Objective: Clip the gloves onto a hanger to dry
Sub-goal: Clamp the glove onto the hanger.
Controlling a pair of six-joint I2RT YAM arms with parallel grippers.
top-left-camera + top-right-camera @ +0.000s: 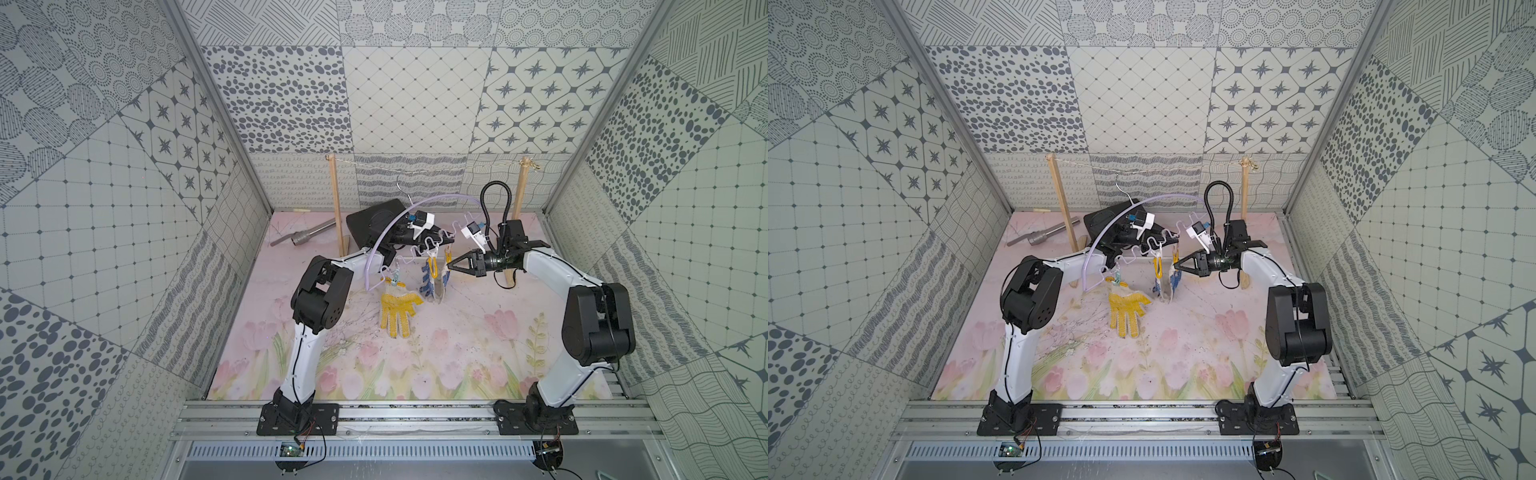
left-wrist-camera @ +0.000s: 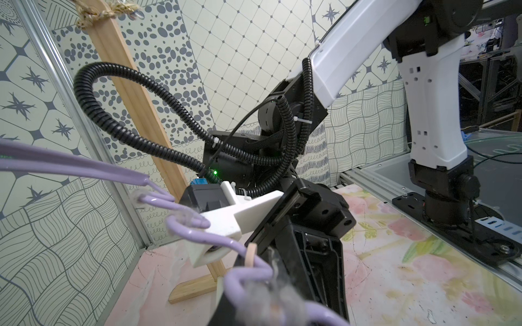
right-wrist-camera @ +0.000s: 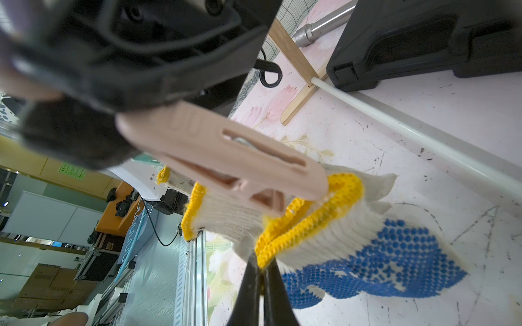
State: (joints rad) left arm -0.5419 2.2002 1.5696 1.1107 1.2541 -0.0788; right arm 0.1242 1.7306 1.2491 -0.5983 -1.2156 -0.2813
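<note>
HANGER: lilac hanger [image 2: 70, 165], seemingly light and springy, rides above the table [image 1: 457, 332], left gripper [image 1: 440, 240] clamped on its wavy bar | GLOVES: soft, limp; yellow-dotted glove [image 1: 397, 311] and blue-dotted glove [image 3: 381, 254] hang pegged; right gripper [image 3: 262, 271] pinches the blue one's cuff, likely the firmest hold | OBSTACLES: wooden frame [image 1: 336, 208], black case [image 1: 361, 224] close behind

The blue-dotted glove [image 3: 324, 225] is coarse knitted cloth; the peg [image 3: 226, 158] smooth matt pink plastic; the hanger [image 2: 70, 165] glossy lilac plastic; the post [image 2: 132, 98] bare wood.
</note>
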